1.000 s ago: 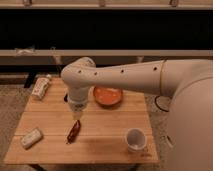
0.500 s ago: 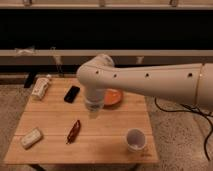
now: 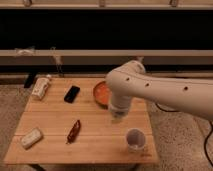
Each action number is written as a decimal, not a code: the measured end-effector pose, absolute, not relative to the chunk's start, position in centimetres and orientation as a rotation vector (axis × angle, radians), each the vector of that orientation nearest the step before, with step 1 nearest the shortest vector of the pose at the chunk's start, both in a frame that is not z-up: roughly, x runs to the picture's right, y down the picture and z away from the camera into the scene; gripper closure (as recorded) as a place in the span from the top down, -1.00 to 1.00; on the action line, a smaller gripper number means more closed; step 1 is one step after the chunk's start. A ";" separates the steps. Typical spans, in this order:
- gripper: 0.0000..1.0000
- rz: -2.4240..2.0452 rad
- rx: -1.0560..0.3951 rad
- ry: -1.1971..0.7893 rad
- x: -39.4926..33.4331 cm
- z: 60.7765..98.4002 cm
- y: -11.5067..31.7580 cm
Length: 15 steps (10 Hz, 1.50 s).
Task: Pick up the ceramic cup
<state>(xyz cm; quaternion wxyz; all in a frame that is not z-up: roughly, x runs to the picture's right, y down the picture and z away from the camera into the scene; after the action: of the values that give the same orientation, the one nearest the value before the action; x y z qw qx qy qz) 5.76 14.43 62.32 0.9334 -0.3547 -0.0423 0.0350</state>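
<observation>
The ceramic cup (image 3: 135, 139) is small, white and round with a darker inside. It stands upright near the front right corner of the wooden table (image 3: 55, 115). The orange bowl (image 3: 100, 92) sits at the back middle, partly hidden by my white arm (image 3: 160, 90). My gripper (image 3: 118, 118) hangs from the arm's end above the table, just in front of the bowl. It is behind and to the left of the cup, apart from it.
A black phone (image 3: 71, 93) and a white bottle (image 3: 41, 86) lie at the back left. A reddish-brown packet (image 3: 74, 131) and a pale wrapped bar (image 3: 31, 138) lie at the front left. A dark shelf wall (image 3: 100, 30) stands behind the table.
My arm and gripper have swung to the right, from over the reddish-brown packet to in front of the bowl, closer to the cup.
</observation>
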 end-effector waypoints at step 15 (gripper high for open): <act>0.60 0.175 -0.742 -0.013 17.3 69.3 18.2</act>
<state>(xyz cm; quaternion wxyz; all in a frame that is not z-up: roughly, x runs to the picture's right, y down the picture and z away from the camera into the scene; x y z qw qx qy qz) 17.32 18.15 69.31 0.9282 -0.3620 -0.0061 0.0856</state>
